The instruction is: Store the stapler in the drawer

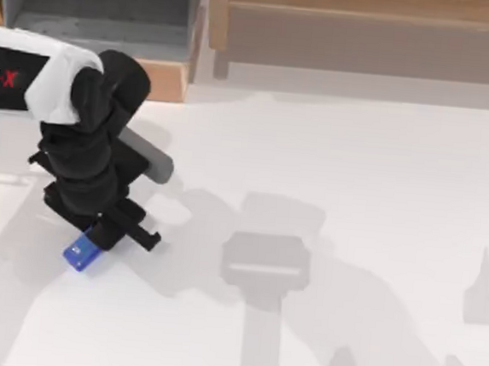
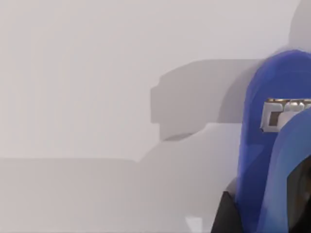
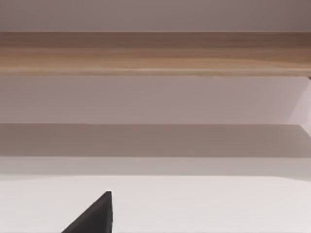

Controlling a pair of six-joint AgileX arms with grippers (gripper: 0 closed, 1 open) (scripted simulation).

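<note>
The left arm is standing over the table's near-left area, its gripper covering most of the stapler and blocking access from above. The drawer is sitting open at the far left, its grey floor showing. The white table is lying bare from centre to right, with the brown shelf unit bounding the far edge.

Blue stapler, open drawer apart

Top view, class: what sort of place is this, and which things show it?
Probably a rendered tabletop workstation for robot storage practice: a plain white table, an open drawer beside a wooden shelf unit at its far edge, and the left gripper over a small blue stapler.
</note>
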